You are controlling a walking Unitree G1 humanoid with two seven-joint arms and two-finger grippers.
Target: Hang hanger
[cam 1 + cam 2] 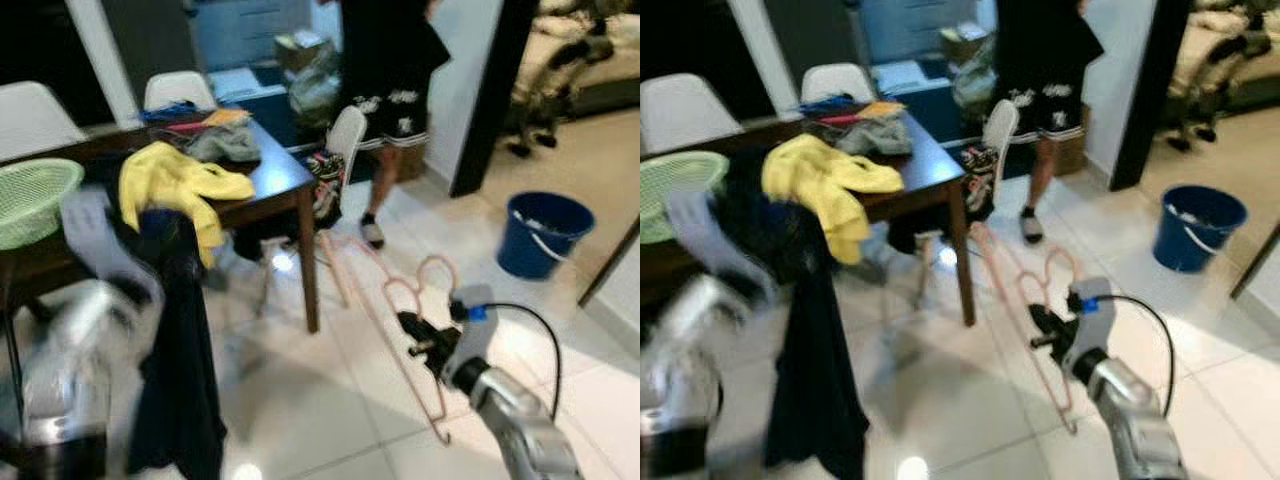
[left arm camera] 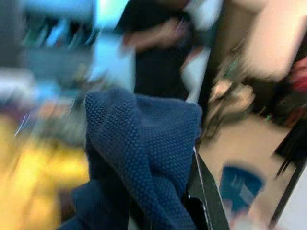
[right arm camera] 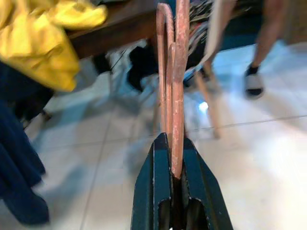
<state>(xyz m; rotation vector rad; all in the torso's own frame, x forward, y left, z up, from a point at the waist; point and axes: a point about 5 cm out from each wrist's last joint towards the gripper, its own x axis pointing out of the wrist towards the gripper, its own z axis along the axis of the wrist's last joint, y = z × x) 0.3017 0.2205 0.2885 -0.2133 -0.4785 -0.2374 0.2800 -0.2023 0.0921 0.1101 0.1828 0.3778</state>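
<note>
My right gripper (image 1: 412,335) is shut on a thin pink wire hanger (image 1: 385,300), held low over the tiled floor to the right of the table. In the right wrist view the hanger (image 3: 175,72) runs straight out from between the two black fingers (image 3: 156,182). My left arm (image 1: 70,350) is blurred at the lower left. A dark blue knitted garment (image 1: 180,350) hangs from its gripper down toward the floor. In the left wrist view that garment (image 2: 144,158) drapes over the fingers, and one black finger (image 2: 204,191) shows beside it.
A dark wooden table (image 1: 280,175) carries a yellow cloth (image 1: 175,185), other clothes and a green basket (image 1: 30,195). White chairs (image 1: 345,135) stand around it. A person (image 1: 385,60) stands behind the table's corner. A blue bucket (image 1: 545,230) sits on the floor at right.
</note>
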